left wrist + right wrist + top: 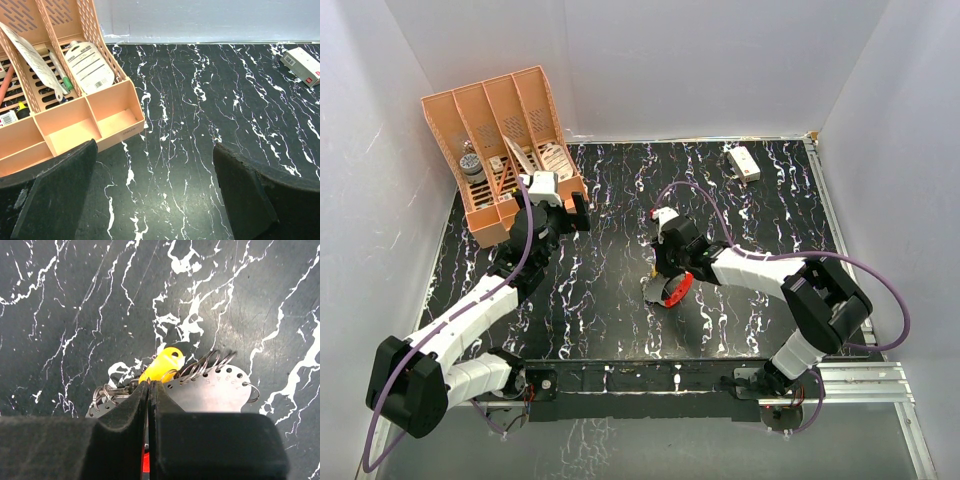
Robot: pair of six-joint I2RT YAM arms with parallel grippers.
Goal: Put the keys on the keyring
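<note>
1. The black marbled table (620, 320) carries everything, and its smooth top will let small metal parts skid when they are nudged.
2. The orange organiser (500, 130) stands at the far left corner, clear of the job.
3. The left gripper (155, 175) hovers beside that organiser with its fingers spread wide and nothing between them.
4. The right gripper (150, 383) is down at mid-table with its fingers pressed flat together, tips right at the bunch. A sliver of red shows between them, but I cannot tell whether they are pinching anything.
5. The white box (743, 162) lies at the far right, well apart from the rest.
6. The keys (210, 390) lie flat on the table just past the right fingertips, tangled with thin wire rings (200, 367). They look light, stiff and slick (thin metal lying flat leaves little edge to catch), so they are best taken edge-on, or by a part raised off the surface.
7. The keyring (678, 291) is a broad, curved red band touching the bunch, probably springy. A grip across the band, away from its opening, seems safest.
8. The yellow head (162, 364) is the thickest and least slippery handle.
</note>
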